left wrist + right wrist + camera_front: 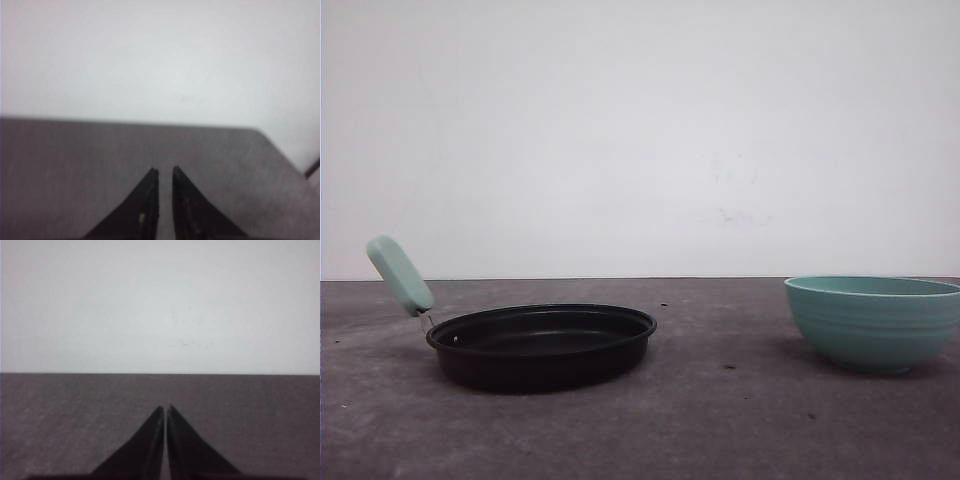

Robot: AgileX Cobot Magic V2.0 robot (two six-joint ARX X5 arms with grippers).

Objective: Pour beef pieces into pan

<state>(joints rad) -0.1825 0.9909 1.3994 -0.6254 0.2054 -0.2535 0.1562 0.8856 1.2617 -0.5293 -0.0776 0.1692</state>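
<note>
while the black pan (pixel 542 345) sits on the left part of the grey bench (pixel 720 420) in the front view, its inside shows only dark wall and rim from this low angle, so whether anything lies in it cannot be told. its mint-green handle (pixel 400 275) rises tilted up and to the left from a thin metal stem at the pan's left edge. well apart to the right stands a deeper teal ribbed bowl (pixel 873 322), partly cut by the picture's edge; its contents are hidden behind its wall, and the beef pieces cannot be made out. a few tiny dark specks dot the bench between and in front of the two dishes. a plain white wall (pixel 640 130) stands behind.

in the left wrist view the left gripper (pixel 165 171) hangs low over bare bench, its dark fingers (pixel 145 207) nearly together with a narrow slit between the tips, holding nothing. in the right wrist view the right gripper (pixel 165 407) is likewise low and level over bare bench, facing the wall, its fingers (pixel 145 450) pressed together at the tips with nothing between them.
</note>
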